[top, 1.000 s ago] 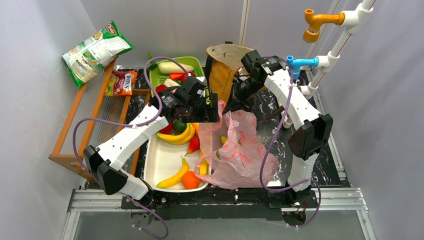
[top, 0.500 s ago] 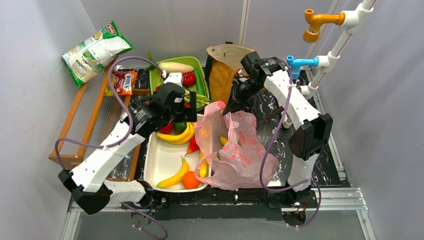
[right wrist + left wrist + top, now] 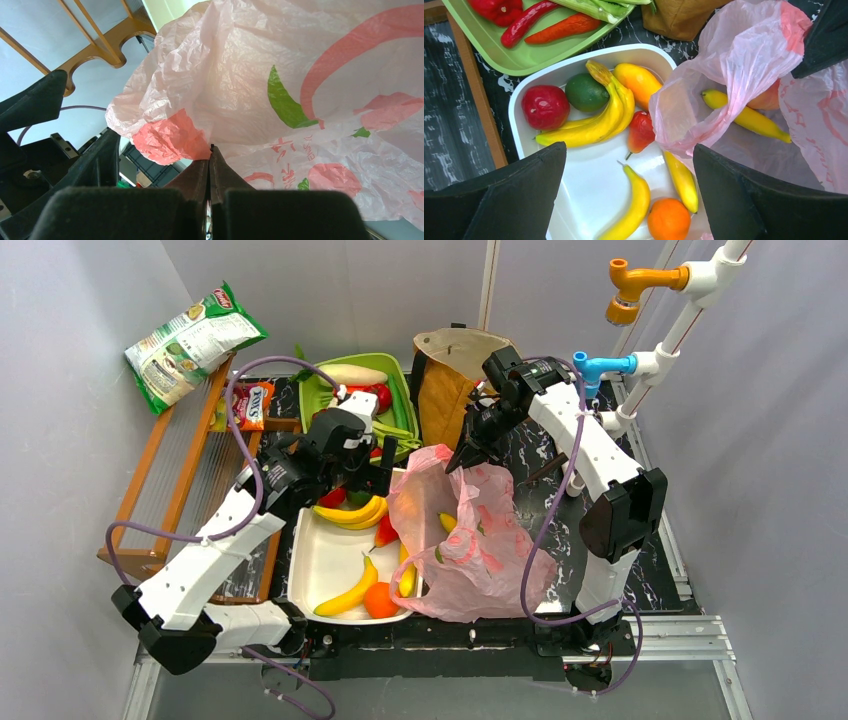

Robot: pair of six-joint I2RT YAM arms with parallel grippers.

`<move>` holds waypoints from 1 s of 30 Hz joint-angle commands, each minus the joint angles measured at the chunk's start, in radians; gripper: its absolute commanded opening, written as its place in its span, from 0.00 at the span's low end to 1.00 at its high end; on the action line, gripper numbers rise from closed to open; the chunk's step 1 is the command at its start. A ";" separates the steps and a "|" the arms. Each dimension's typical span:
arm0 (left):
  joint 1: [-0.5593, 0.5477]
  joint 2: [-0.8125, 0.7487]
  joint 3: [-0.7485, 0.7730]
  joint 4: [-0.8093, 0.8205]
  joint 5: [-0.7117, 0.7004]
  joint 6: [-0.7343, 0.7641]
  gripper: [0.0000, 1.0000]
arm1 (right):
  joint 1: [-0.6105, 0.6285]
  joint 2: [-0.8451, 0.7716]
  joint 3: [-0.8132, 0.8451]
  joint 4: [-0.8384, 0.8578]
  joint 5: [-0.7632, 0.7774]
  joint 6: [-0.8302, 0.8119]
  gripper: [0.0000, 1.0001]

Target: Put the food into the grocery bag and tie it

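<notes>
The pink grocery bag (image 3: 470, 540) lies right of the white tray (image 3: 315, 560), its mouth held up. My right gripper (image 3: 462, 462) is shut on the bag's upper edge (image 3: 170, 140), the plastic pinched between its tips (image 3: 211, 150). Inside the bag are a banana (image 3: 749, 117) and a peach (image 3: 766, 100). My left gripper (image 3: 375, 465) hovers open and empty over the tray (image 3: 524, 135). The tray holds a banana bunch (image 3: 594, 125), a red apple (image 3: 545, 106), a green fruit (image 3: 585, 92), a red pear (image 3: 640, 132), two single bananas (image 3: 634, 205) and an orange (image 3: 669, 220).
Behind the white tray, a green tray (image 3: 395, 370) carries a radish, peppers and leeks. A brown paper bag (image 3: 445, 380) stands just behind the pink bag. A wooden rack (image 3: 180, 460) with snack packets (image 3: 190, 340) fills the left side. Pipes with taps (image 3: 640, 285) rise at the right.
My left gripper has drawn back leftward from the bag's mouth to above the tray's far end, still open. The right gripper has kept its hold on the bag.
</notes>
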 commanded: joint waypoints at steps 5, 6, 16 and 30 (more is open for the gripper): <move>0.061 0.117 0.213 -0.122 -0.089 -0.007 0.98 | -0.008 -0.043 -0.008 -0.003 -0.017 0.003 0.01; 0.079 0.133 0.229 -0.122 -0.089 -0.013 0.98 | -0.008 -0.042 -0.008 -0.002 -0.018 0.002 0.01; 0.289 0.342 0.379 -0.133 -0.090 -0.288 0.98 | -0.008 -0.031 -0.009 0.005 -0.025 -0.001 0.01; 0.370 0.731 0.682 -0.211 -0.209 -0.404 0.98 | -0.011 -0.030 -0.012 0.014 -0.036 -0.012 0.01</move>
